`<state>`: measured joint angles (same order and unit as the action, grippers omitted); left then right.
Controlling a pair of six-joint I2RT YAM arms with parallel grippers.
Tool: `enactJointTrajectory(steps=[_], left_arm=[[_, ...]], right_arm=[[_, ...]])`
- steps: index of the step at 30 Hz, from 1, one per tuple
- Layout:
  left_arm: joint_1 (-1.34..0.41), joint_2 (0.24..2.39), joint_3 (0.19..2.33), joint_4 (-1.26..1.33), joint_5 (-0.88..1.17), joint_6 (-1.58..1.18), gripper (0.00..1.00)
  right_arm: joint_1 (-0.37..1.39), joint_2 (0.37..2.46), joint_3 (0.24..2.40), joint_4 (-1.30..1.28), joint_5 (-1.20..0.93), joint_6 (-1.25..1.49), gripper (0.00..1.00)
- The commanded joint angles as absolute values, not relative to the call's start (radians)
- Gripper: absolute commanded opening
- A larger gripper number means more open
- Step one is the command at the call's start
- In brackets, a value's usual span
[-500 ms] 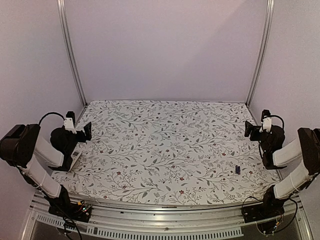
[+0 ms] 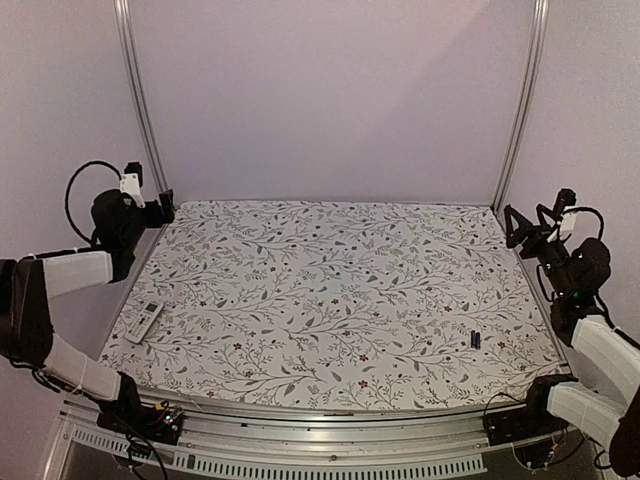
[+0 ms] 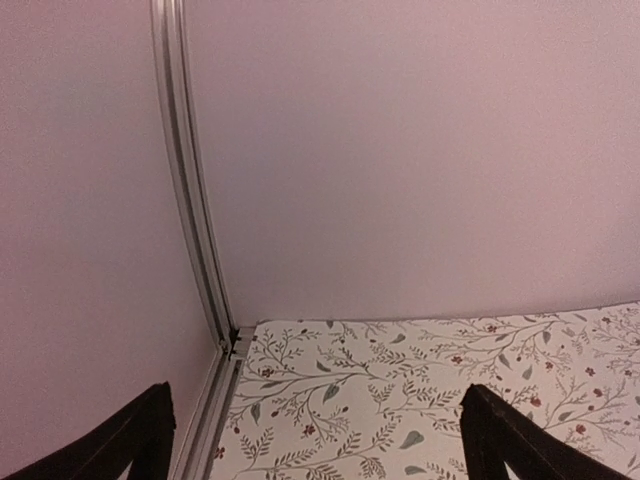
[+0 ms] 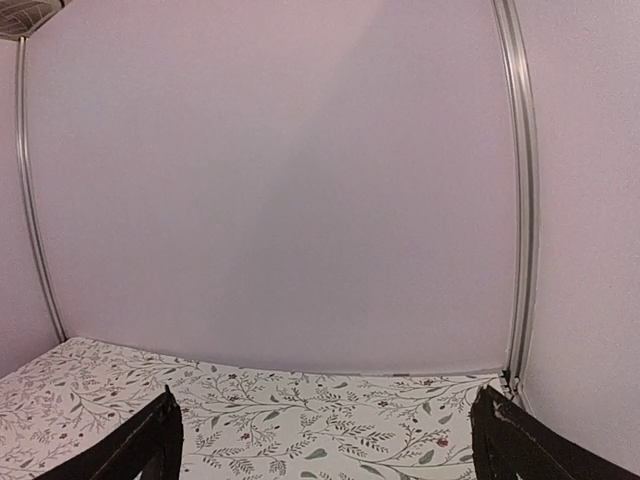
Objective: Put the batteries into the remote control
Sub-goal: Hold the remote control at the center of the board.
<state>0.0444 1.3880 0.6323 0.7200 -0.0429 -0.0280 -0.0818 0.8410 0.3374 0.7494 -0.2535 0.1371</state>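
Note:
The remote control (image 2: 145, 321) lies white buttoned face up at the table's left edge, near the front. Two small dark batteries lie side by side at the right front of the table. My left gripper (image 2: 163, 208) is raised near the back left corner, open and empty, far from the remote. My right gripper (image 2: 519, 226) is raised near the back right corner, open and empty, well away from the batteries. In both wrist views only the dark fingertips (image 3: 140, 440) (image 4: 510, 440) show at the lower corners, spread wide, with nothing between them.
The table carries a floral patterned cloth (image 2: 340, 290). Metal frame posts (image 2: 140, 100) (image 2: 522, 100) stand at the back corners before a plain wall. A metal rail (image 2: 330, 420) runs along the front edge.
Both arms have lifted and swung back toward the rear corners. The left arm has moved off the remote, which now shows in full on the table.

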Motion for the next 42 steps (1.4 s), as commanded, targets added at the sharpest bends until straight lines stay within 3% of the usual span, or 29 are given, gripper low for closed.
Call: enactJointTrajectory(steps=[1,5,10,18,22,28,36,42], left_arm=[[-0.089,1.34,0.966,-0.027,0.034,0.164,1.0],[-0.164,1.414,1.177,-0.624,-0.068,0.181,1.0],[-0.146,1.345,1.085,-0.757,-0.103,0.085,1.0],[-0.098,1.423,1.01,-0.794,-0.249,0.086,1.0],[-0.023,1.537,1.028,-0.807,-0.151,0.076,1.0],[-0.02,1.658,1.048,-0.876,-0.209,0.09,1.0],[0.082,1.648,1.014,-0.852,-0.248,0.082,1.0],[0.146,1.658,0.994,-0.794,-0.163,0.097,1.0]], right_arm=[[-0.086,0.807,0.414,0.55,-0.417,0.238,0.99],[-0.085,0.827,0.48,0.467,-0.518,0.282,0.99],[-0.058,0.859,0.518,0.457,-0.575,0.328,0.99],[-0.013,0.887,0.548,0.431,-0.581,0.3,0.99],[-0.012,0.887,0.551,0.425,-0.583,0.276,0.99],[-0.012,0.892,0.557,0.431,-0.607,0.248,0.99],[-0.011,0.917,0.567,0.437,-0.62,0.248,0.99],[-0.011,0.907,0.563,0.449,-0.62,0.244,0.99]])
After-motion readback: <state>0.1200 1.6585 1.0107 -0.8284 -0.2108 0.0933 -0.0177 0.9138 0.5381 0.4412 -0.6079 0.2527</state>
